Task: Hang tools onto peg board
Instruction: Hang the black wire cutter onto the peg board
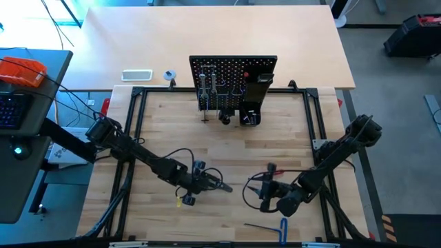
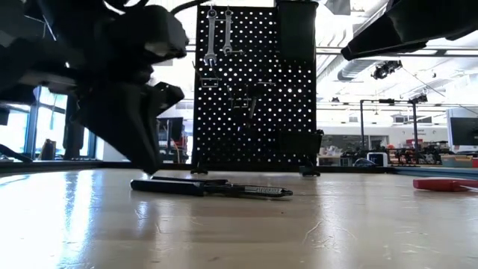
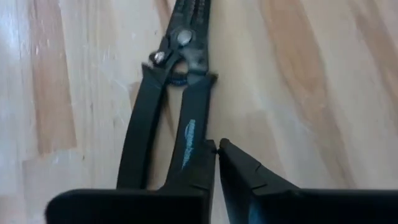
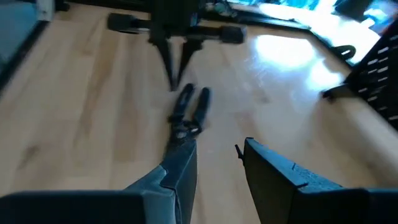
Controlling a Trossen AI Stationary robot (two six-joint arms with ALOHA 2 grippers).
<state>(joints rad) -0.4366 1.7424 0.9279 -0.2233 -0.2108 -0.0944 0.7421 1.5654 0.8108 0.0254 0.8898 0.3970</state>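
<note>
We are looking at the left gripper [image 3: 216, 149] with its fingers pressed together, tips meeting at the handle end of the black-handled pliers [image 3: 180, 81]. One handle is running under a fingertip, so we are unable to say whether it is pinched or merely touched. The pliers are lying flat on the wooden table [image 1: 172, 124], near its front, well apart from the peg board [image 1: 234, 76], which is standing upright at the far edge.

The right gripper [image 4: 217, 146] is moving just beside, jaws apart and empty, facing the pliers from the other end.

We are judging the step to be the pick-up of the pliers. To do it well, we are wanting a firm pinch across one handle before any lift. A thin handle lying flat is likely to slip out or swing. A slow rise, watching that the tool comes up level, seems wise.

In the low view the left arm is blocking much of the scene but the board is showing plainly. Two silver wrenches [image 2: 218, 33] are hanging at its top. The other hooks are hard to make out. A blue-handled hex key [image 1: 269, 225] is lying at the table's front edge.
</note>
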